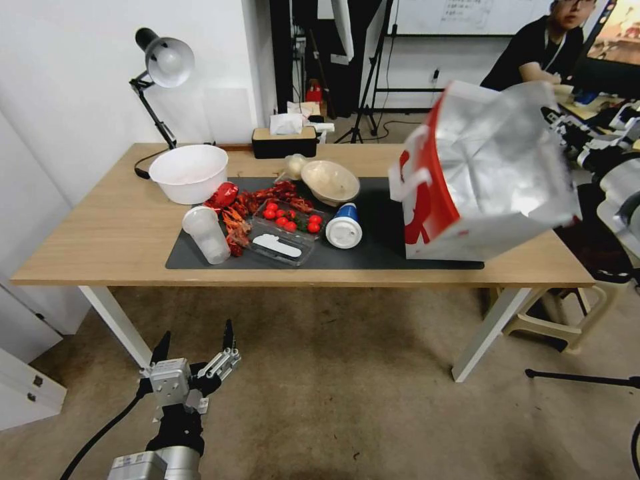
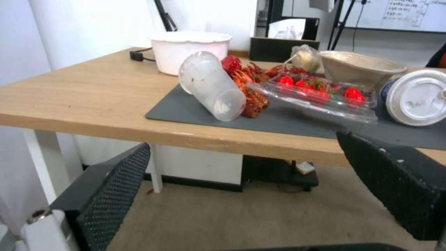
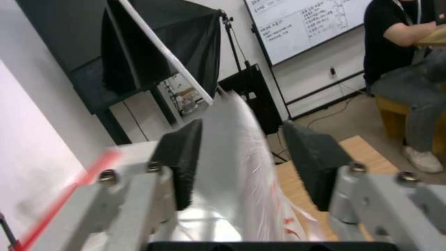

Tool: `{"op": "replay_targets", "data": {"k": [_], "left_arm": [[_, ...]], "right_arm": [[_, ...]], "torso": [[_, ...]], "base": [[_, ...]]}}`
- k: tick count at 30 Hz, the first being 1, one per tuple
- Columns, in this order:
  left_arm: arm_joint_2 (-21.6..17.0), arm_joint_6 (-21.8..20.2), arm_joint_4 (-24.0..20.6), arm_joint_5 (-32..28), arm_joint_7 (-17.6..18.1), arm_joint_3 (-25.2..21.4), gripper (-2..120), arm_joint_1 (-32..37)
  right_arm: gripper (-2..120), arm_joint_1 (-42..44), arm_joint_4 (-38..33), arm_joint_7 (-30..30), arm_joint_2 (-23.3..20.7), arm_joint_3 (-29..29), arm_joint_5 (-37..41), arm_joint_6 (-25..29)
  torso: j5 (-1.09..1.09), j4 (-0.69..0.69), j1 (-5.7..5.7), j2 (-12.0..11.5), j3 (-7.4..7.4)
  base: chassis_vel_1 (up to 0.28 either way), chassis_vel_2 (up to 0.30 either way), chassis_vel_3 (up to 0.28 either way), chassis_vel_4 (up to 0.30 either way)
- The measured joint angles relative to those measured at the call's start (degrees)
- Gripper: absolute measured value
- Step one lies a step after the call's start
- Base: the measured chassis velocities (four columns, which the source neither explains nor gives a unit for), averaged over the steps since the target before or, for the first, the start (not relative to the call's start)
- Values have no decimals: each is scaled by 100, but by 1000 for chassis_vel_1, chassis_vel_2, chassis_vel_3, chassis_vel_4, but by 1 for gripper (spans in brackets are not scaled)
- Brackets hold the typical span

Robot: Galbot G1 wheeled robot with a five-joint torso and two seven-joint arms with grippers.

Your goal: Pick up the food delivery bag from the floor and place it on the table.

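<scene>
Though already off the floor [image 1: 347, 400], not yet standing square: large white food delivery bag [image 1: 480, 173] with a red side panel and silver foil lining, over the right end of the counter [image 1: 100, 233]. Lower edge at the right end of the dark grey mat [image 1: 380, 250], touching it or just above it; impossible to say which. Long axis tilted, base nearer the middle of the counter, open mouth leaning up and away to the robot's right. Red panel and white handle turned toward the food on the mat: a lidded cup [image 1: 345, 228] lying on its side close by, a clear tray of tomatoes [image 1: 288, 223] beyond it.

Right tool [image 3: 241, 139] at the high, right-leaning rim of the bag, fingers [image 3: 183, 157] apart with the foil edge running up between them. One pad against the foil, the other with a clear gap beside it, so apparently not clamped. Bag directly ahead of this tool and touching it on one side.

Left tool [image 1: 197, 337] parked low in front of the counter, above the floor, fingers spread wide and empty, well apart from the bag. Facing the near left part of the counter, toward a clear plastic cup [image 2: 211, 85] lying tipped on the mat.

Judged from the lean: placement nearly done, with the bag's tilt toward the right arm the thing to mind. Right arm by far the nearer one. Some risk of the bag tipping rightward off the counter's end rather than settling upright.
</scene>
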State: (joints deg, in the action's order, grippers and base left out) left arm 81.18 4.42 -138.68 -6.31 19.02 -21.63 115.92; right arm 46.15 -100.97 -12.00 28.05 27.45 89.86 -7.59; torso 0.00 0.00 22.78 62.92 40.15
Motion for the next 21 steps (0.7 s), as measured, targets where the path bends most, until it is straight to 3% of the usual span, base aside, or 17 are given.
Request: {"op": "replay_targets", "data": {"k": [13,21], "left_arm": [[-6,-27,-60,-9,-2,-6,100,-7],[-19,-47,-113,-8,-8,-25,100,-13]], "right_arm": [[97,753,-409,413,-187,505,-264,97],[100,1117,-604,624,-253,737,-562,187]], "torso": [[0,-1,0,0,0],[0,0,0,0,0]], "base": [[0,0,0,0],[0,0,0,0]]}}
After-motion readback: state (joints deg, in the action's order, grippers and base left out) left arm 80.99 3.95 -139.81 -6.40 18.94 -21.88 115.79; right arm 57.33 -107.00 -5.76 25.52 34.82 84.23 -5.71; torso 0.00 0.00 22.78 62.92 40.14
